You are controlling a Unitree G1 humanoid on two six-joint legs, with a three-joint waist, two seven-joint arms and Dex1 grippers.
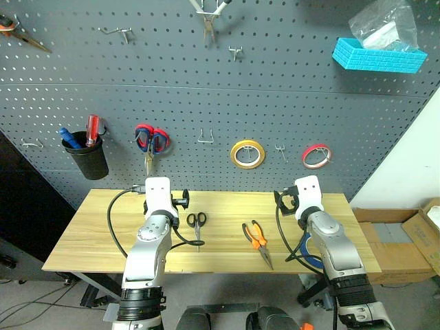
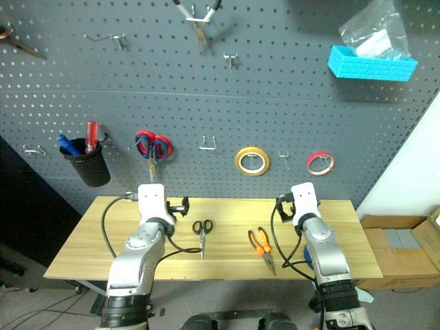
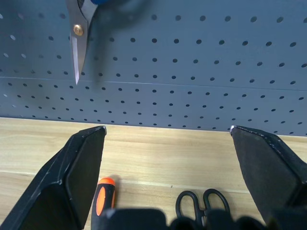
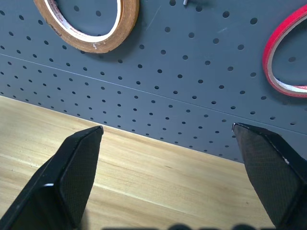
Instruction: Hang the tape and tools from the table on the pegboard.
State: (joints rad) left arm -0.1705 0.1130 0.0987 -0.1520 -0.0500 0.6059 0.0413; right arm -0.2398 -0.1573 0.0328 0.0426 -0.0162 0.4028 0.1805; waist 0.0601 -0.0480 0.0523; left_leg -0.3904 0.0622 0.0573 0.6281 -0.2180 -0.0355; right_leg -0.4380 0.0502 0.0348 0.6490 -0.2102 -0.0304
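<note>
Pegboard hooks between the red-and-blue scissors and the yellow tape roll hang bare, and by the look of it none of the task's items has gone up yet: every one of them lies on the table.

Blue tape sits near the table's front right corner, largely hidden under the right arm, well behind that arm's fingertips rather than between them. Orange-handled pliers lie mid-table, nose toward the front edge, between the two arms and closer to the right one. Black scissors rest just right of the left arm; in the left wrist view their loops show low between the fingers, behind the tips. Beside them the orange-and-black screwdriver pokes out against the inner face of one left finger, though whether it touches cannot be told.

Left gripper and right gripper both stand spread wide and empty, pointing at the board over bare wood near the table's back edge. All four pieces appear to be left to lift and hang, and each lies short of the fingertips.
</note>
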